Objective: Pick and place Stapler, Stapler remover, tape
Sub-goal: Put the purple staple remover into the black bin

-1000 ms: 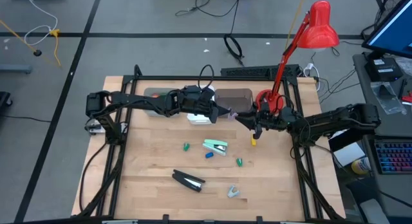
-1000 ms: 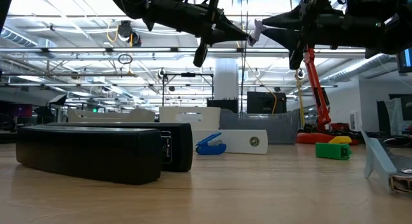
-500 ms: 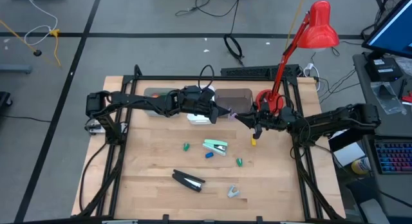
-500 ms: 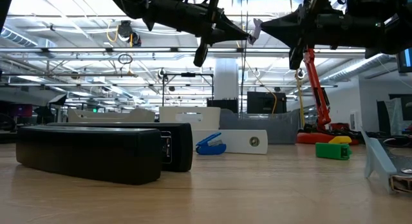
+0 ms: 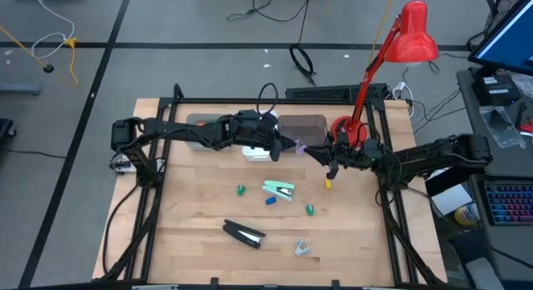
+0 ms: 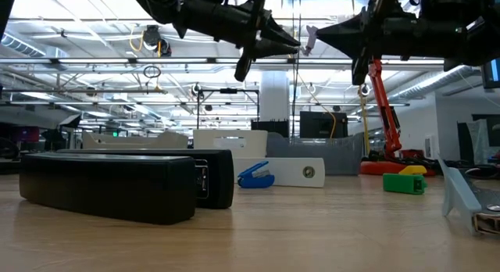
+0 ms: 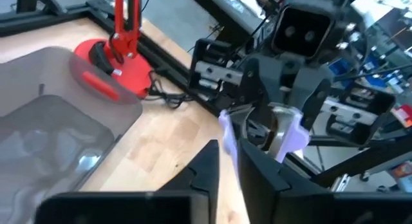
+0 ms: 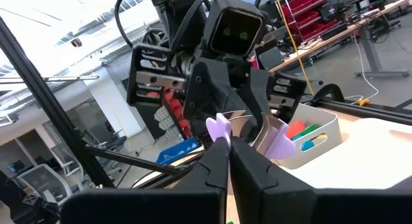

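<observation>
Purple stapler remover pinched in right end effector, half hidden.

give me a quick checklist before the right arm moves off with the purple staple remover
1. Right gripper shut on the staple remover: ok.
2. Left gripper let go: fingers parted, low view shows a gap to the remover: ok.
3. Handover point raised well above the table: ok.
4. Grey bin close by the two grippers: ok.
5. Clearance between the right arm and the red lamp: cannot tell.
6. Teal stapler and black stapler put away: not ok, both lie on the table.
</observation>
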